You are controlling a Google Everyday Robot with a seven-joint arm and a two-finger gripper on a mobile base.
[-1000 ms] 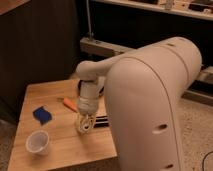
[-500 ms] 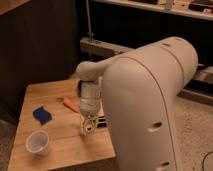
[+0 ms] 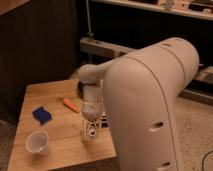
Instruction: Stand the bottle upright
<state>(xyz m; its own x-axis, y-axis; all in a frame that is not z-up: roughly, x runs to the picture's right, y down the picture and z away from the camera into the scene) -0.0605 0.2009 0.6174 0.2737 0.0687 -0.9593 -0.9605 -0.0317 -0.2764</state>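
Observation:
My gripper [image 3: 92, 128] slants down from the white wrist over the right part of the wooden table [image 3: 55, 95], close to the tabletop. A small pale shape shows at its lower end, and I cannot tell whether that is the bottle or part of the gripper. No other slim white bottle shows on the table. The orange stick [image 3: 70, 104] lies just left of the gripper.
A round white cup [image 3: 37, 142] stands at the table's front left. A blue object [image 3: 42, 115] lies behind it. My bulky white arm [image 3: 150, 110] fills the right side and hides the table's right edge. Dark shelving stands behind.
The gripper has shifted slightly toward the table's near right edge. The cup, the blue object and the orange stick have not moved.

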